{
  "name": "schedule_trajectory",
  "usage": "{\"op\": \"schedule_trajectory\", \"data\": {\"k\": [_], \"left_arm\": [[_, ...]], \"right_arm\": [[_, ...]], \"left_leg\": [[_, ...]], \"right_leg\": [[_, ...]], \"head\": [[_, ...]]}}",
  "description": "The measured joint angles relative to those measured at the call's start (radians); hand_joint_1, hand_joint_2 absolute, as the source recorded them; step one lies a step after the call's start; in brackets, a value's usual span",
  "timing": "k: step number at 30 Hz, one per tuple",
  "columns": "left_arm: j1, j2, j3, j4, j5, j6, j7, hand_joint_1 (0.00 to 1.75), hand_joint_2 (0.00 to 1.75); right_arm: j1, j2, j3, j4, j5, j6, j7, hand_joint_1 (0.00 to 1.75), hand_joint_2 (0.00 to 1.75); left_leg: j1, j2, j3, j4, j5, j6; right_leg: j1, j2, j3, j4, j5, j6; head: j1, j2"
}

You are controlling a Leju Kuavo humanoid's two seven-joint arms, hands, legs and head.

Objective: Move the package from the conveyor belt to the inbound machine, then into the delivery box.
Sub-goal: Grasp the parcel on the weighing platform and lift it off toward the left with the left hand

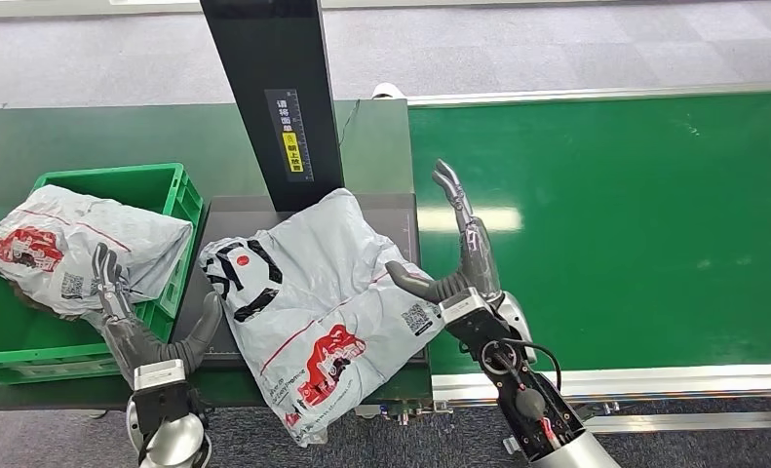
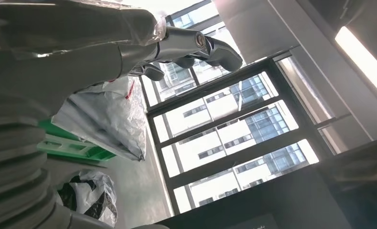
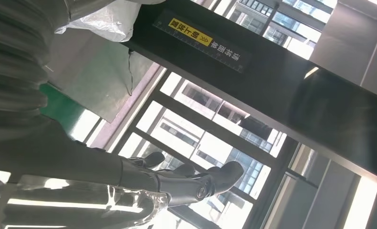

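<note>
A grey plastic mailer package (image 1: pixel 308 297) with red and black print lies on the dark platform of the inbound machine (image 1: pixel 401 210), its near end hanging over the front edge. My right hand (image 1: pixel 459 258) stands open just right of the package, thumb reaching toward its edge, fingers pointing up. My left hand (image 1: pixel 128 312) is open between the package and the green delivery box (image 1: pixel 172 185), fingers upright. In the left wrist view the left hand (image 2: pixel 186 45) has its fingers apart, with the package (image 2: pixel 88 195) nearby. The right hand (image 3: pixel 177 183) holds nothing.
Another grey printed package (image 1: pixel 69 249) lies in the green box (image 2: pixel 72 148) at the left. The machine's black upright column (image 1: pixel 274 97) rises behind the platform. The green conveyor belt (image 1: pixel 615 224) stretches to the right, with a metal rail (image 1: pixel 615 380) along its front.
</note>
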Motion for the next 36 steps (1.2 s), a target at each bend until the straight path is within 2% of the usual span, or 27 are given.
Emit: {"op": "schedule_trajectory", "data": {"k": [5, 12, 18, 22, 28, 32, 36], "left_arm": [[0.004, -0.027, 0.038, -0.075, -0.015, 0.005, 0.000, 0.00, 1.75], [0.017, -0.065, 0.084, -0.230, 0.102, 0.006, 0.000, 0.00, 1.75], [0.030, -0.069, 0.083, -0.317, 0.183, 0.006, 0.000, 0.00, 1.75], [0.037, -0.054, 0.040, -0.336, 0.240, 0.006, 0.000, 0.00, 1.75], [0.035, -0.005, -0.058, -0.316, 0.260, -0.006, 0.000, 0.00, 1.75], [0.019, 0.026, -0.120, -0.255, 0.198, -0.051, 0.000, 0.00, 1.75], [-0.007, 0.054, -0.194, -0.124, 0.041, -0.144, 0.008, 0.00, 1.75]], "right_arm": [[-0.001, -0.004, 0.011, -0.003, -0.018, -0.013, 0.000, 0.00, 1.75], [-0.001, -0.004, 0.022, -0.003, -0.021, -0.020, 0.000, 0.00, 1.75], [0.000, -0.005, 0.030, -0.005, -0.026, -0.029, 0.000, 0.00, 1.75], [0.000, -0.007, 0.032, -0.019, -0.043, -0.040, 0.000, 0.00, 1.75], [0.009, -0.013, 0.033, -0.065, -0.080, -0.073, 0.000, 0.00, 1.75], [0.013, -0.017, 0.032, -0.096, -0.102, -0.086, 0.000, 0.00, 1.75], [0.013, -0.019, 0.027, -0.117, -0.111, -0.081, 0.000, 0.00, 1.75]], "left_leg": [[0.000, 0.000, 0.000, 0.000, 0.000, 0.000], [0.000, 0.000, 0.000, 0.000, 0.000, 0.000], [0.000, 0.000, 0.000, 0.000, 0.000, 0.000], [0.000, 0.000, 0.000, 0.000, 0.000, 0.000], [0.000, 0.000, 0.000, 0.000, 0.000, 0.000], [0.000, 0.000, 0.000, 0.000, 0.000, 0.000], [0.000, 0.001, 0.000, 0.000, 0.000, 0.000]], "right_leg": [[0.000, 0.000, 0.000, 0.000, 0.000, 0.000], [0.000, 0.000, 0.000, 0.000, 0.000, 0.000], [0.000, 0.000, 0.000, 0.000, 0.000, 0.000], [0.000, 0.000, 0.000, 0.000, 0.000, 0.000], [0.000, 0.000, 0.000, 0.000, 0.000, 0.000], [0.000, 0.000, 0.000, 0.000, 0.000, 0.000], [0.000, 0.000, 0.000, 0.000, 0.000, 0.000]], "head": [[0.000, 0.000], [0.000, 0.000], [0.000, 0.000], [0.000, 0.000], [0.000, 0.000], [0.000, 0.000], [0.000, 0.000]]}}
